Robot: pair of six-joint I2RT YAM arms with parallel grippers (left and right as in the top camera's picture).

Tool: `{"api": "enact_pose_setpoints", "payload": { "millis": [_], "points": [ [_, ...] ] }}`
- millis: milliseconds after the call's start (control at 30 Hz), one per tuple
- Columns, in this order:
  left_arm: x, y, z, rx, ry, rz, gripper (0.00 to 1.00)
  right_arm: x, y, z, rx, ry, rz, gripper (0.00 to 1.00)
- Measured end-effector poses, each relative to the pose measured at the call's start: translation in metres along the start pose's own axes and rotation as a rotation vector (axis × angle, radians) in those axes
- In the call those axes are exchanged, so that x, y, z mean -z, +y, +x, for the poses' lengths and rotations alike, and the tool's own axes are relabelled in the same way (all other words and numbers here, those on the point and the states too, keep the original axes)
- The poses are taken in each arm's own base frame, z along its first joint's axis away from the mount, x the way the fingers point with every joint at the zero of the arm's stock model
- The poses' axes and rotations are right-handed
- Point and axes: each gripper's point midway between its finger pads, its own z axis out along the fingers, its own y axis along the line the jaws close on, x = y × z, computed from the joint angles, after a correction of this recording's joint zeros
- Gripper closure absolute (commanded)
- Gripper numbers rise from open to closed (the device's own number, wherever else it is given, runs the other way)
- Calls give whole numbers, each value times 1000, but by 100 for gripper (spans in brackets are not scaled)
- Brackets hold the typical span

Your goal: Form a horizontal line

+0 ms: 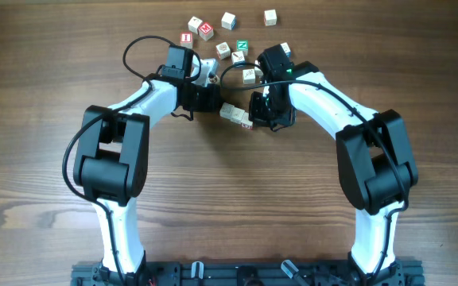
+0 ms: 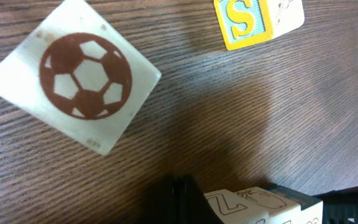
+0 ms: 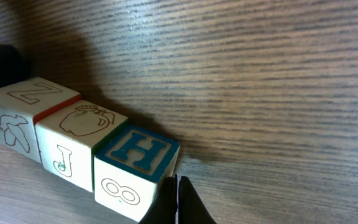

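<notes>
The horizontal line (image 1: 236, 116) is a row of three pale cubes touching side to side, slightly slanted on the table. The right wrist view shows them as a Z cube (image 3: 23, 102), an apple and J cube (image 3: 79, 127) with a red edge, and a blue H cube (image 3: 135, 155). My left gripper (image 1: 216, 105) is shut and empty, its tips (image 2: 182, 199) against the Z end (image 2: 241, 202). My right gripper (image 1: 254, 119) is shut and empty, its tips (image 3: 178, 202) touching the H cube's end.
Loose cubes lie behind the row: a red I cube (image 1: 186, 37), a red M cube (image 1: 206, 30), a green N cube (image 1: 242, 44) and pale ones (image 1: 270, 16). A football cube (image 2: 79, 78) and a yellow S cube (image 2: 247, 22) lie near my left gripper.
</notes>
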Motion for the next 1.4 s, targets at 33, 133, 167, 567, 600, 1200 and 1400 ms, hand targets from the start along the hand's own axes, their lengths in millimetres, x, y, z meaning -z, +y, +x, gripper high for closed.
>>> {"api": "enact_pose_setpoints", "payload": {
  "millis": [33, 133, 167, 567, 600, 1200, 1400],
  "points": [
    [0, 0, 0, 1, 1, -1, 96, 0, 0, -1, 4, -2, -1, 96],
    [1, 2, 2, 10, 9, -3, 96, 0, 0, -4, 22, -16, 0, 96],
    [1, 2, 2, 11, 10, -3, 96, 0, 0, -6, 32, -24, -1, 95],
    [2, -3, 11, 31, 52, 19, 96, 2, 10, -23, 100, -96, -37, 96],
    [2, -3, 11, 31, 52, 19, 96, 2, 10, -23, 104, -96, -37, 96],
    [39, 66, -6, 260, -32, -172, 96, 3, -30, -5, 84, -38, 158, 96],
    [70, 104, 8, 467, -15, -226, 96, 5, -30, 14, 72, 44, 146, 95]
  ]
}}
